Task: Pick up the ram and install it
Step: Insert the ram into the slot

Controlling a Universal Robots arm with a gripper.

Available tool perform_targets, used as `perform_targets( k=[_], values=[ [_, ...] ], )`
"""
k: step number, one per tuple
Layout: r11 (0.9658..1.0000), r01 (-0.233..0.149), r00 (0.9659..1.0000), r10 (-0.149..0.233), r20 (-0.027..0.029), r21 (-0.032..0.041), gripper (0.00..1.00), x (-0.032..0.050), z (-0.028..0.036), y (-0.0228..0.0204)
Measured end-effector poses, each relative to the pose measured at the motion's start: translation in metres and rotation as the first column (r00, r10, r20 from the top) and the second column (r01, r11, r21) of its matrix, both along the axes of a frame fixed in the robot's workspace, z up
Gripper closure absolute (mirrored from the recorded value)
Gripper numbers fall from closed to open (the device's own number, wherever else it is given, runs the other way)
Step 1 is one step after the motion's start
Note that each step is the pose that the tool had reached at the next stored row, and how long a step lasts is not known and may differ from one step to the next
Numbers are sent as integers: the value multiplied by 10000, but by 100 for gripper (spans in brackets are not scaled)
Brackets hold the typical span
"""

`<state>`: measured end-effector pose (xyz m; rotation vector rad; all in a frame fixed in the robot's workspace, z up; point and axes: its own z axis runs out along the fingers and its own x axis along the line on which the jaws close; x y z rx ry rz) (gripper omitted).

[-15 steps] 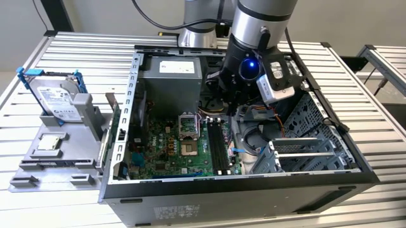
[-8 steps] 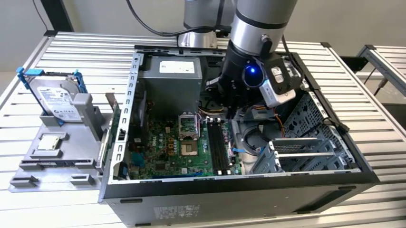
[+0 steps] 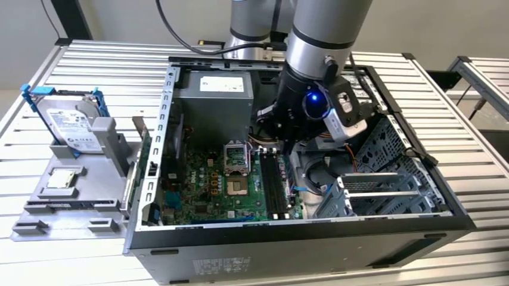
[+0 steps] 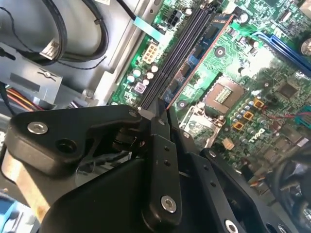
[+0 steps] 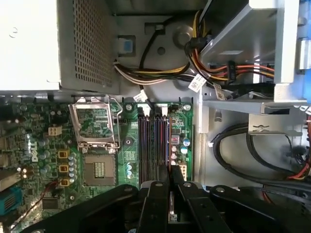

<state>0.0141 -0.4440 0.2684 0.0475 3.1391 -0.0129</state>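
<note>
Exterior view is showing you the arm point(image 3: 326, 36) reaching down into the open case point(image 3: 318, 235), which is lying on the slatted tabletop point(image 3: 104, 59). Your end effector point(image 3: 280, 138) is sitting low over the board point(image 3: 214, 187), right above the memory slots point(image 3: 275, 179), between the socket point(image 3: 237, 156) and the drive cage point(image 3: 390, 179).

Both wrist views are giving you the closer look. Your end effector's fingers point(image 5: 156, 204) are standing nearly together, clamped on the ram point(image 5: 171, 177), a thin dark card seen edge-on in the first wrist view. The ram is lining up with the slots point(image 5: 154, 145) and is sitting just above or at them; you cannot tell whether it is touching.

In the second wrist view the fingers point(image 4: 160, 160) are pinching the ram point(image 4: 167, 104) and its reddish edge is running alongside the slots point(image 4: 187, 43).

Off to the exterior view's left, the drive point(image 3: 70, 122) is resting in its blue frame on a grey tray point(image 3: 47, 205), with a small square chip point(image 3: 62, 177) lying beside it, well apart from the case.
</note>
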Motion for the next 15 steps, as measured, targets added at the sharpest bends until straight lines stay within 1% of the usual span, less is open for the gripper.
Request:
perform_targets(
  k=[4, 8, 15],
  values=[
    [10000, -5, 10000, 5, 0, 1, 100, 0, -73, -4],
    [10000, -5, 10000, 5, 1, 1, 100, 0, -145, -16],
    [10000, -6, 10000, 6, 0, 2, 100, 1, -274, -69]
  ],
)
